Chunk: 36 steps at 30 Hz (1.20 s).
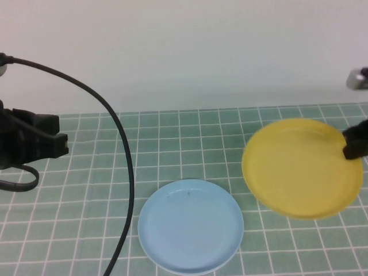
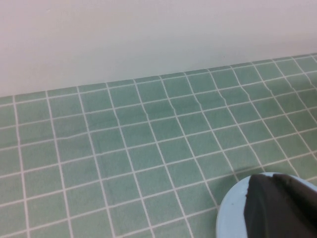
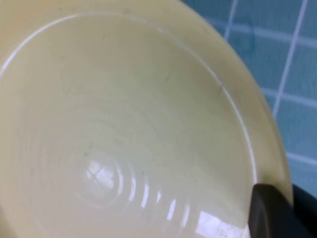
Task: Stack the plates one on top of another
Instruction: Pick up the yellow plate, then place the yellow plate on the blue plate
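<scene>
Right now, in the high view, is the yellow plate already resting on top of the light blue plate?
No: the yellow plate, gripped at its edge by the right gripper, sits beside the light blue plate, not overlapping it.

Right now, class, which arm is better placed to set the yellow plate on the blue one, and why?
The right. Its gripper is shut on the yellow plate at its rim, beside the blue plate; the left gripper sits shut, far left.

A table covered in a green grid-patterned mat (image 1: 190, 149) carries a light blue plate (image 1: 191, 225), lying flat near the front edge, beside a black cable (image 1: 127, 190)
</scene>
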Each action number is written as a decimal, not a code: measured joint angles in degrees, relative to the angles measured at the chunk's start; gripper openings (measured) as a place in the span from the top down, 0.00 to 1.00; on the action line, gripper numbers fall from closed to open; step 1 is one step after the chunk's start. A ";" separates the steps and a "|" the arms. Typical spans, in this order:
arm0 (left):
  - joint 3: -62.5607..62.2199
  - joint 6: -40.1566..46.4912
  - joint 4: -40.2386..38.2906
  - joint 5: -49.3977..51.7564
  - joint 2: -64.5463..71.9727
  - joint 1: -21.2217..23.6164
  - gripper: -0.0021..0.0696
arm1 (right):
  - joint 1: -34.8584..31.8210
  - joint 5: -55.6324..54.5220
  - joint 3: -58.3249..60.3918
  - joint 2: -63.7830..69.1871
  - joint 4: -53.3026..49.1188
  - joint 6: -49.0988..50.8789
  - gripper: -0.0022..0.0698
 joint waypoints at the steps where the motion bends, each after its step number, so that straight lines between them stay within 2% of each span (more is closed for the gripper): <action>1: 0.00 0.00 0.00 0.00 0.00 0.00 0.97 | 0.14 0.96 -1.59 -0.09 0.69 0.26 0.95; 5: 0.00 0.00 0.00 0.00 0.00 0.00 0.97 | 3.70 1.92 -5.04 -0.23 3.40 1.19 0.95; 13: 0.00 0.00 0.00 -0.11 0.00 0.00 0.97 | 21.02 -6.49 -5.48 4.98 4.30 3.05 0.95; 16: 0.00 0.00 0.00 -0.11 0.00 0.00 0.97 | 25.47 -9.42 -5.48 9.15 4.30 3.94 0.95; 22: 0.00 -0.12 -1.08 -0.11 0.00 0.00 0.97 | 27.48 -10.64 -5.48 14.79 2.75 5.11 0.95; 36: 0.00 -0.12 -2.43 -0.11 0.00 0.00 0.97 | 27.48 -12.08 -5.61 15.41 0.26 6.38 0.94</action>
